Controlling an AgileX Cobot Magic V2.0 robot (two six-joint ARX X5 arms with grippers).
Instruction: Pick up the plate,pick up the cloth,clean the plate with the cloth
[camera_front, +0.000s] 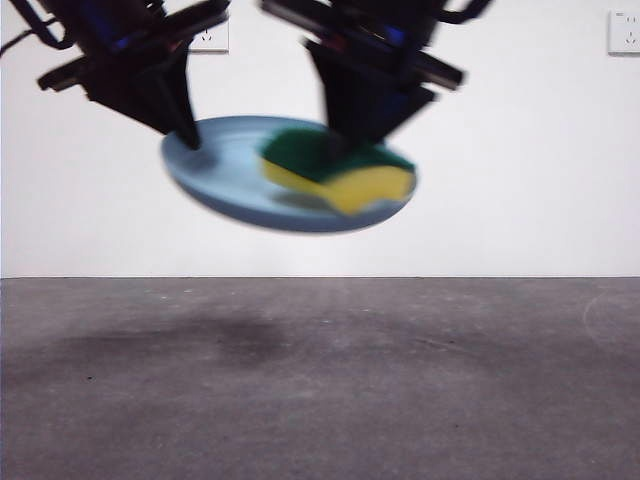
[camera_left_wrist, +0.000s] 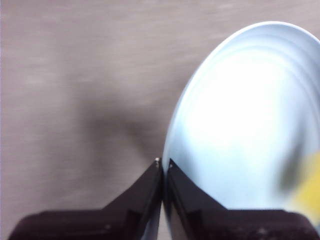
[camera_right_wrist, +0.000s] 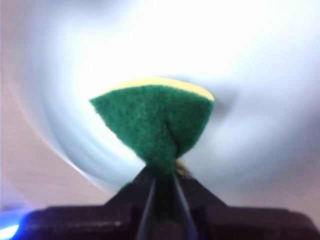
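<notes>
Plate held in the air by the left gripper; sponge pressed onto it by the right gripper.

The plate (camera_front: 235, 175) is round, shallow, light blue and matte, with a low curved rim; it hangs well above the grey table (camera_front: 320, 390), tilted, its face turned up toward both arms. The left gripper (camera_left_wrist: 163, 165) pinches the plate's rim, jaws nearly closed with only the thin rim between them; the plate spreads away from its tips. The cloth (camera_front: 345, 170) is a yellow foam sponge with a dark green scouring layer on top, its long axis running roughly across the plate face. The right gripper (camera_right_wrist: 161, 176) clamps the middle of the sponge's green side, jaws narrow, sponge squeezed between them and lying on the plate directly beyond its tips.
</notes>
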